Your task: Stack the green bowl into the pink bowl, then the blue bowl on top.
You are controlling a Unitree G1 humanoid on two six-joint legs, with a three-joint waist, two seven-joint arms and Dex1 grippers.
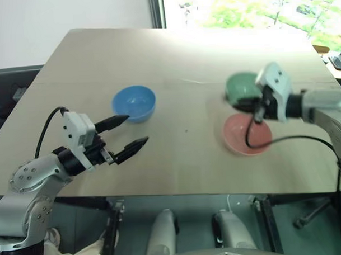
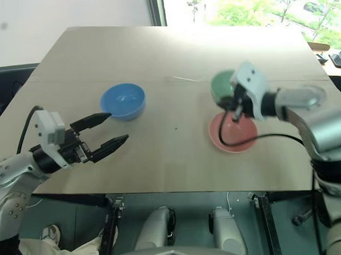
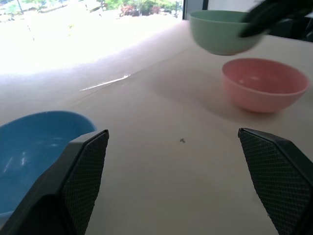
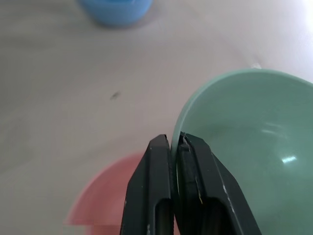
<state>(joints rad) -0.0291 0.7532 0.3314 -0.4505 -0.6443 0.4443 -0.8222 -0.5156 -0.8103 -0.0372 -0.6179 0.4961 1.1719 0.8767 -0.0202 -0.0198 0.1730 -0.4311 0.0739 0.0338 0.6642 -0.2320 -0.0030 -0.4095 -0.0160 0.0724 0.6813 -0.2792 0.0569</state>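
Right tool (image 4: 175, 147) pinches the rim of the green bowl (image 1: 240, 86), lifted over the pink bowl (image 1: 246, 135) on the tabletop (image 1: 179, 60); likely light, rigid, slick plastic; left tool (image 1: 125, 133) open near the blue bowl (image 1: 134, 103).

Mint-green bowl (image 1: 241, 87), salmon-pink bowl (image 1: 238, 137), sky-blue bowl (image 1: 134, 103), pale wooden table (image 1: 173, 54).

The green bowl (image 2: 222, 85) hangs lifted above the pink bowl (image 2: 232, 134); the blue bowl (image 2: 122, 100) sits well apart.

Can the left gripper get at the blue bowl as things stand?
Probably yes: the left gripper is open and hovers just short of the blue bowl, with bare table between them.
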